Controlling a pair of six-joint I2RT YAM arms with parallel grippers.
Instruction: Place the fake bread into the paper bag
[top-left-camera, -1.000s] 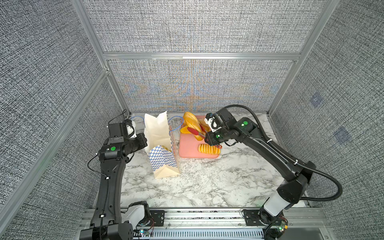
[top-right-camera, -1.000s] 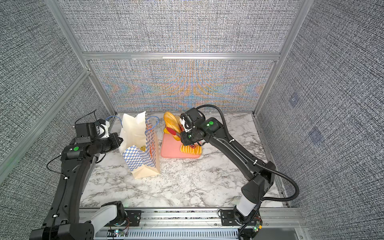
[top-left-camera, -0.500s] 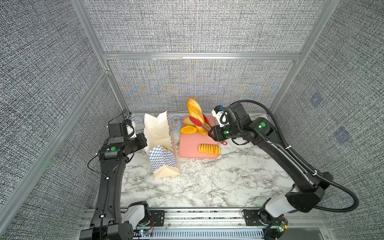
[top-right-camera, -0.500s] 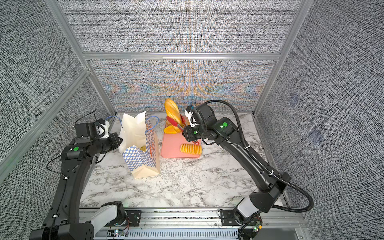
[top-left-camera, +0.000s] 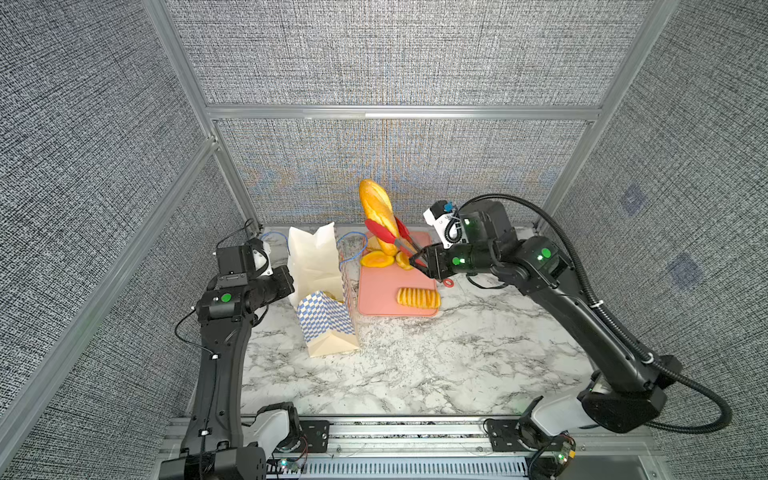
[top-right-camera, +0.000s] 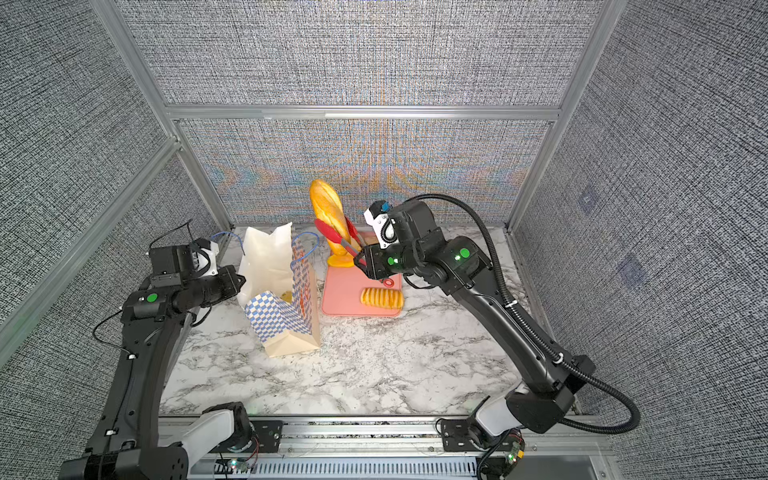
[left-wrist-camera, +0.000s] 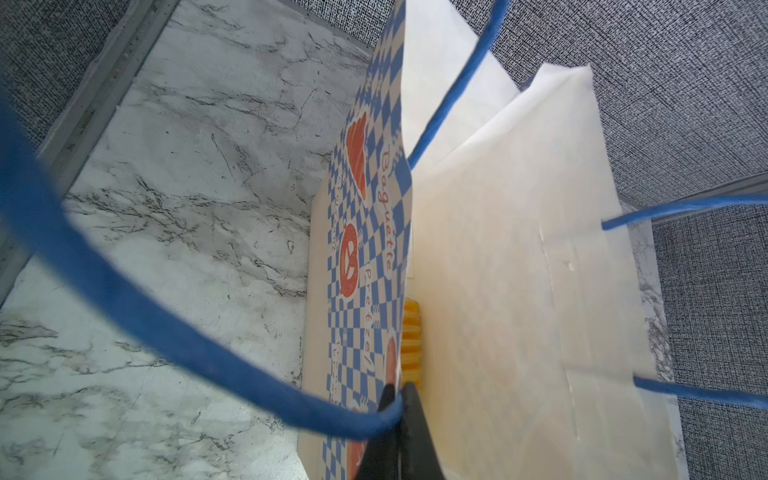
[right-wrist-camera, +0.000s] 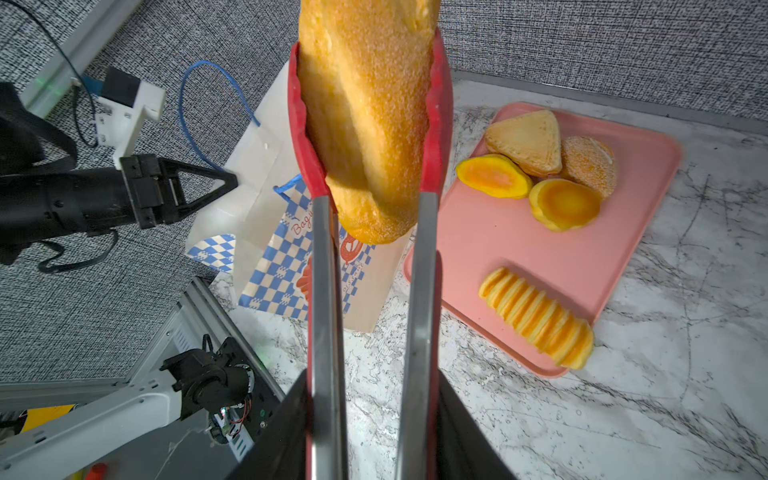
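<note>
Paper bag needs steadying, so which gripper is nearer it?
Left. The left gripper pinches the paper bag at its rim; the right gripper holds tongs beside it, over the tray.

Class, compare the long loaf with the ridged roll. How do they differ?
The long loaf is held nearly upright in red tongs; the ridged roll lies flat on the pink tray. The loaf's crust is slashed; the roll's is striped. The loaf is longer. Both are golden and outside the bag.
</note>
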